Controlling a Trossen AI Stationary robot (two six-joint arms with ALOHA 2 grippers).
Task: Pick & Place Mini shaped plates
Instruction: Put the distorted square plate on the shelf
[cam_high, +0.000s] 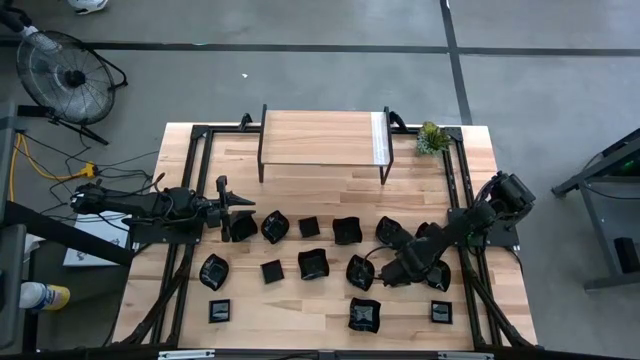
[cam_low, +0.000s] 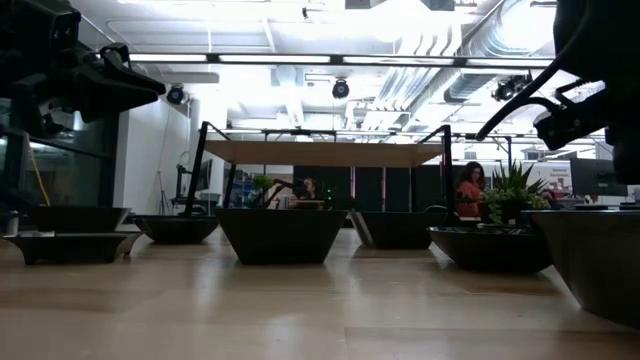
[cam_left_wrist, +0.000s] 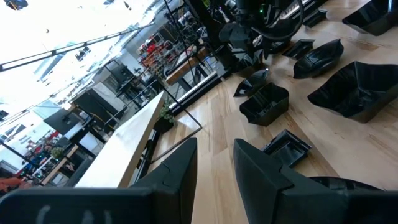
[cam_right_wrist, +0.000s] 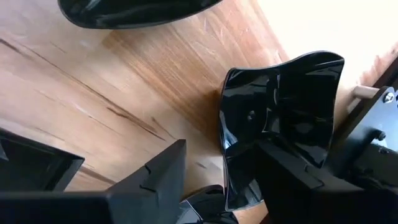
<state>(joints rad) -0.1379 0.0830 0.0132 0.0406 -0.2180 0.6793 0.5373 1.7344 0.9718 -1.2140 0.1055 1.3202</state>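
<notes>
Several small glossy black mini shaped plates (cam_high: 312, 264) rest flat on the wooden table in loose rows. My right gripper (cam_right_wrist: 219, 155) slants down, open, at a wavy-edged plate (cam_right_wrist: 283, 99) right of centre (cam_high: 360, 272). One finger (cam_right_wrist: 292, 177) stands over the plate's hollow. The other finger (cam_right_wrist: 155, 180) is outside its rim, over bare wood. My left gripper (cam_left_wrist: 214, 146) hovers level and open at the table's left (cam_high: 245, 212), with nothing between its fingers, beside a plate (cam_high: 240, 227). My right gripper straddles the wavy plate's near rim (cam_right_wrist: 225, 149), one finger inside the hollow and one outside, coming from above at a slant. The plate sits flat on the table. Whether either finger touches it, I cannot tell.
A raised wooden shelf on a black frame (cam_high: 322, 138) stands at the far middle, with a small green plant (cam_high: 431, 138) to its right. Black frame rails (cam_high: 190, 190) run along both sides of the table. Another plate (cam_right_wrist: 130, 11) lies just beyond the right gripper.
</notes>
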